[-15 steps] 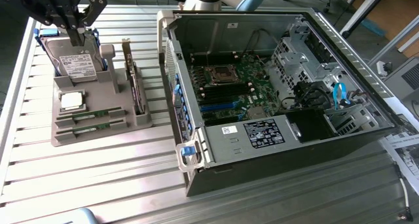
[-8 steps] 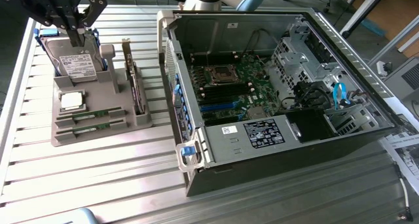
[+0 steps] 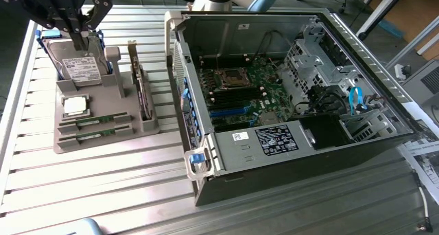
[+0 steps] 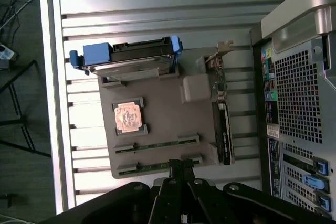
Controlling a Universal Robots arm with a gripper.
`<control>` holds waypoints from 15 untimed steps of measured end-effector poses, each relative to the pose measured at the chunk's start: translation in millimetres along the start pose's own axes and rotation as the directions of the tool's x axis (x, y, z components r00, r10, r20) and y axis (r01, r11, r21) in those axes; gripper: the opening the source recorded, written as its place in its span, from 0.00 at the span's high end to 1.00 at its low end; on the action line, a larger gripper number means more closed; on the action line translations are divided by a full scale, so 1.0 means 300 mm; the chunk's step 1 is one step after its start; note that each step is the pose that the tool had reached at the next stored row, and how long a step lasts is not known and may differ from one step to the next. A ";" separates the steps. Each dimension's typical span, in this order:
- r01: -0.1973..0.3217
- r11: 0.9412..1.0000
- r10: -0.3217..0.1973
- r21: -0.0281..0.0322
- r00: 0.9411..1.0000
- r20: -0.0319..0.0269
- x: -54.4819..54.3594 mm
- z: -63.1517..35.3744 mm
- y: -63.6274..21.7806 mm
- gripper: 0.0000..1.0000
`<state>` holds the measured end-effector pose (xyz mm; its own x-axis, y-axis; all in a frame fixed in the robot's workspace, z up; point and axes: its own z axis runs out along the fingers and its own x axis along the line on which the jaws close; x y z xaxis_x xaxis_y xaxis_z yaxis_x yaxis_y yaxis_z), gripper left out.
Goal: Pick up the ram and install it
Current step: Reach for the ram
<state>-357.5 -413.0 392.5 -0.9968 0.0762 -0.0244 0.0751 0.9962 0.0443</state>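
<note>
Still empty: hand clenched above the parts holder

Broadly, a slatted metal worktop (image 3: 103, 194) carries everything. An open computer case (image 3: 226, 29) lies on its side at the exterior view's right, its motherboard exposed. In the wrist view its perforated rear panel (image 4: 302, 93) shows.

At the exterior view's left sits a grey parts holder (image 3: 141, 126) (image 4: 168, 114), just beside the case. The hand (image 3: 81, 38) hangs above the holder's far end, fingers pressed together and grasping nothing. In the wrist view its tips (image 4: 181, 165) appear over the holder's outer edge.

A hard drive (image 3: 82, 68) (image 4: 134, 64) in blue rails stands propped in the holder. An expansion card (image 3: 143, 91) (image 4: 223, 129) stands on edge along the side nearest the case. A square processor (image 3: 75, 105) (image 4: 128, 116) lies flat.

Next to the processor, one ram stick (image 3: 92, 122) (image 4: 157, 146) rests in its slot. The outer ram stick (image 3: 92, 137) (image 4: 149, 167) lies parallel in the last slot, beneath the hand's tips in the wrist view. Whether the tips touch it, I cannot tell.
</note>
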 end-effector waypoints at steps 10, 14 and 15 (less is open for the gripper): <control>0.000 1.000 0.000 0.000 1.000 0.000 -0.002 -0.001 -0.023 0.89; 0.000 1.000 0.000 0.000 1.000 0.000 -0.003 -0.001 -0.033 0.89; 0.000 1.000 0.000 0.000 1.000 0.000 -0.003 -0.001 -0.036 0.89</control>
<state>-357.5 -423.8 392.4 -0.9968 0.0763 -0.0245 0.0751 0.9962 0.0444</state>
